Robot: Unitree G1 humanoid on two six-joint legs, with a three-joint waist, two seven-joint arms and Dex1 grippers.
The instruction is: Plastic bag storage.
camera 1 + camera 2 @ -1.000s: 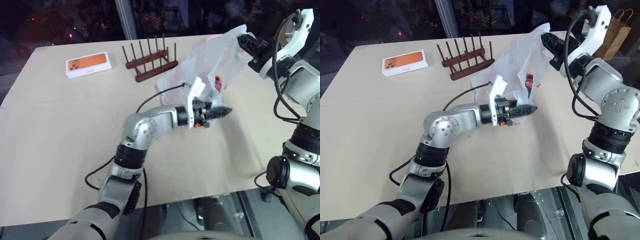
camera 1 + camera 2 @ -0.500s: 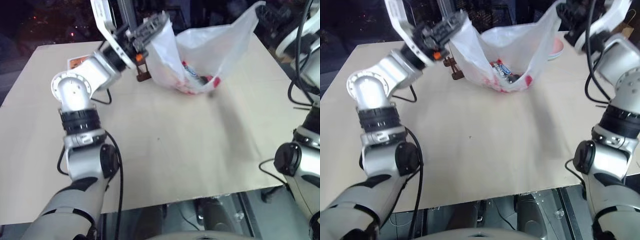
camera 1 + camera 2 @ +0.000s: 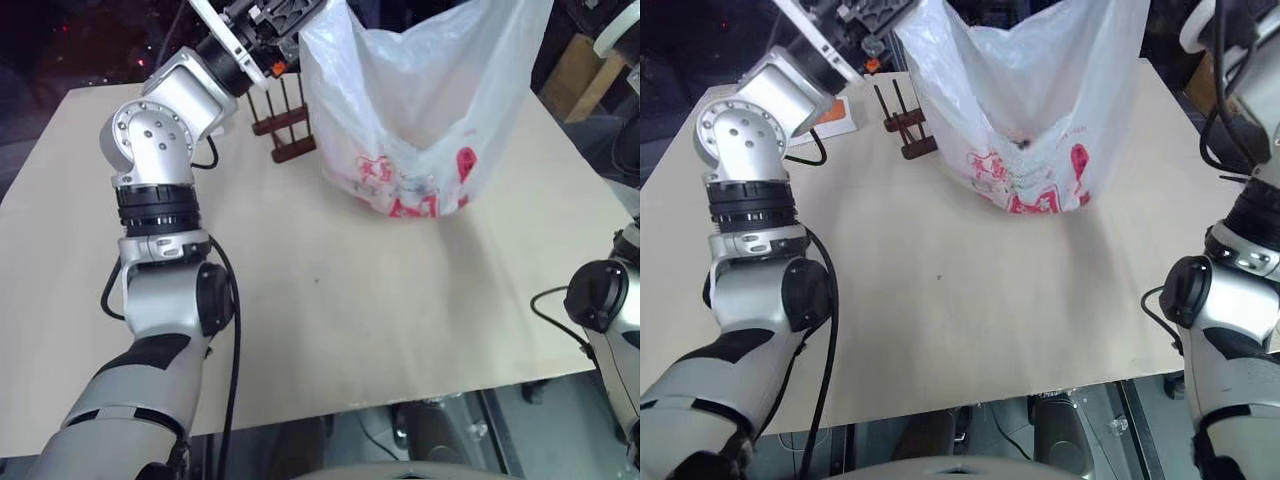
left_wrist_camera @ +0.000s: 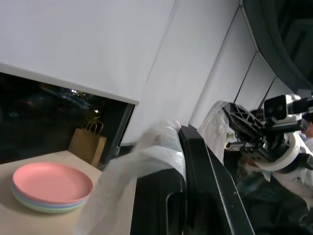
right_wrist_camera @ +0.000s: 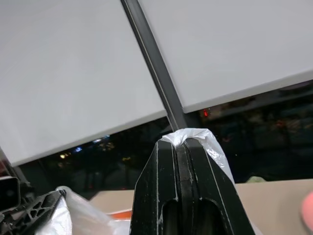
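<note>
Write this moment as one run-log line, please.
left gripper: shut on plastic bag | right gripper: shut on plastic bag | bag: held up, bottom near table

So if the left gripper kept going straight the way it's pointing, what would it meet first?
Probably the window blind; the right gripper sits off to the right in the left wrist view, pinching the bag's other edge. The left gripper is shut on the bag too. Depth is unclear.

A glass-walled room by night — a few things on the tabletop (image 3: 400, 300); dark windows (image 5: 254, 122) with roller blinds (image 4: 98, 44).
</note>
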